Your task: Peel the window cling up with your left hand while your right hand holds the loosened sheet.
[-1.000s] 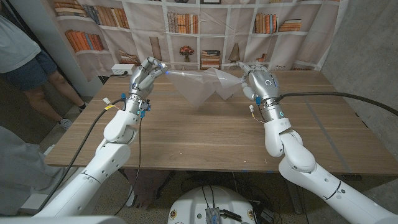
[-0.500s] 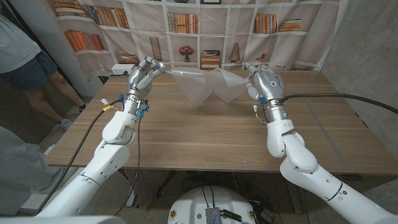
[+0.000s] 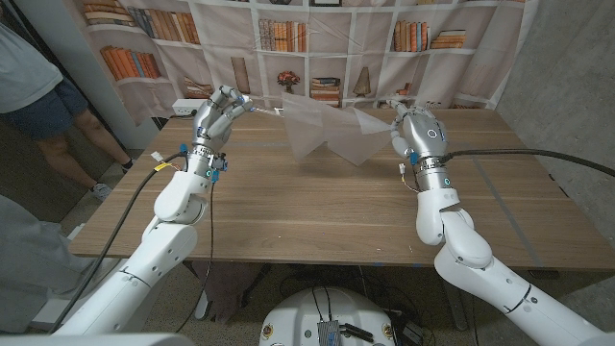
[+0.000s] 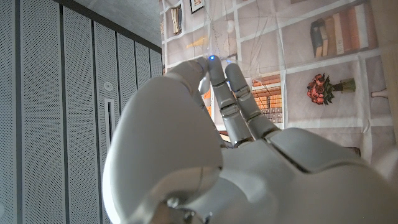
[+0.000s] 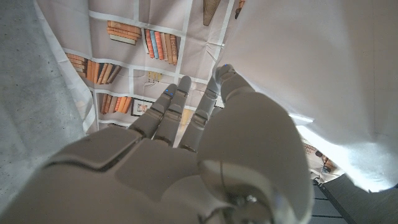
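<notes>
Both robot hands are raised above the broad brown wooden table (image 3: 317,207), with the translucent white window cling sheet (image 3: 327,130) stretched and sagging in the air between them, clear of the tabletop. Behind the table hangs a large printed backdrop of cream bookshelves (image 3: 317,48) with orange and brown books, a small vase of flowers among them. At the far left edge stands a person in a grey top and dark shorts (image 3: 38,96), well away from the sheet. On the left, the silver left hand (image 3: 219,112) has its fingers drawn together at the tips, pinching one thin corner of the sheet; in the left wrist view that hand (image 4: 205,149) shows its fingers (image 4: 233,99) pressed close together against the thumb. On the right, the silver right hand (image 3: 420,130) grips the opposite edge of the sheet, and in the right wrist view this hand (image 5: 186,155) has the cling (image 5: 311,68) draped just beside its thumb, though the exact contact is hidden.
</notes>
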Controlling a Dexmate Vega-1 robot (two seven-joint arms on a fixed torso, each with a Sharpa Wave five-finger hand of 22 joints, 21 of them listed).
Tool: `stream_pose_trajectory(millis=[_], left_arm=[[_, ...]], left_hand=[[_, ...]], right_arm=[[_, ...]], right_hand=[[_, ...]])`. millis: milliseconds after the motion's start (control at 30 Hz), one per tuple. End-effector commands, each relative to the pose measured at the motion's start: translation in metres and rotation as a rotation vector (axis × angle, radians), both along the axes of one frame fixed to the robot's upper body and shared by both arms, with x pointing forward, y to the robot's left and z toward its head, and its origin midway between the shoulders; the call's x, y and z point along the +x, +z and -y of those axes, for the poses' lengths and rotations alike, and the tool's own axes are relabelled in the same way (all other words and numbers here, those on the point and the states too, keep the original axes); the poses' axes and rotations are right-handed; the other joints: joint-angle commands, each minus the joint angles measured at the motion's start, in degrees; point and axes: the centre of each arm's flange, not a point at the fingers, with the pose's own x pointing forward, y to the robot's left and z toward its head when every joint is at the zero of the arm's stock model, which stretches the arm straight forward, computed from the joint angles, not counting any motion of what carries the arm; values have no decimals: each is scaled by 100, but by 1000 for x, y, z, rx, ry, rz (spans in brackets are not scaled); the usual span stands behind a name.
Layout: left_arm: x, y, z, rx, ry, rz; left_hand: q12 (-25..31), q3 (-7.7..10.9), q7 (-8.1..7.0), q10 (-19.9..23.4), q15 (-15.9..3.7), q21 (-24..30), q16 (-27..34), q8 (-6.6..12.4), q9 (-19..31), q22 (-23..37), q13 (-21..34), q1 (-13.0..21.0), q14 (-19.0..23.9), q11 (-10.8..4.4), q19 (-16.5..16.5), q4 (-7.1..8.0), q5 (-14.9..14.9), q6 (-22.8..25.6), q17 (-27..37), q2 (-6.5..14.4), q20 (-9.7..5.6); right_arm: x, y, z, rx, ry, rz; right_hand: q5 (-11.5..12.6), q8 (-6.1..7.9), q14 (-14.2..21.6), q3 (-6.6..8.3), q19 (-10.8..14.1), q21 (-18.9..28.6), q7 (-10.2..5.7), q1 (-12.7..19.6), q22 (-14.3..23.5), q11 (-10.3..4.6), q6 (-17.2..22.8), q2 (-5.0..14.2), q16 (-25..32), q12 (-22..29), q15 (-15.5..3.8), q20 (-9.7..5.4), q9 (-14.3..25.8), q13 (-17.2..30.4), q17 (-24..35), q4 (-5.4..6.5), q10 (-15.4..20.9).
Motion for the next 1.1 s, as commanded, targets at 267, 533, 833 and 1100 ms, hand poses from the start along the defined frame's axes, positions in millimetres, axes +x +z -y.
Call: stream_pose_trajectory(millis=[267,533,833,1100], left_arm=[[-5,0,-6,-17,13,2],[-10,-2,-10,-27,28,12],[-16,-2,-21,-36,66,23],[-24,1,-28,-44,82,45]], left_hand=[[21,-6,-5,46,-650,-19,-22,35,18,-3,34,-1,32,-9,-30,-10,27,12,21,-12,-400],[23,-13,7,54,-653,-25,-39,43,23,-2,36,3,26,-9,-39,-8,27,12,26,0,-399],[14,-16,7,40,-667,-32,-49,40,13,-2,32,-8,55,-11,-41,-2,29,10,21,-1,-398],[9,-26,-4,34,-654,-40,-59,49,20,-2,33,3,49,-9,-50,-10,30,11,33,-1,-400]], right_arm=[[4,-7,23,78,-49,-17],[5,-12,32,105,-67,-30],[7,-17,41,148,-78,-39],[11,-21,50,191,-86,-46]], right_hand=[[26,-4,81,-36,64,46,-39,103,22,-222,40,6,28,35,-1102,-439,33,197,43,-6,235],[26,-4,102,-39,64,47,-40,110,23,-220,44,10,32,30,-1103,-443,35,198,50,-3,229],[26,6,133,-46,74,54,-52,124,27,-218,74,12,36,29,-1103,-445,39,204,61,-1,223],[26,11,154,-50,85,61,-53,132,29,-217,91,16,39,29,-1104,-449,41,208,69,1,222]])
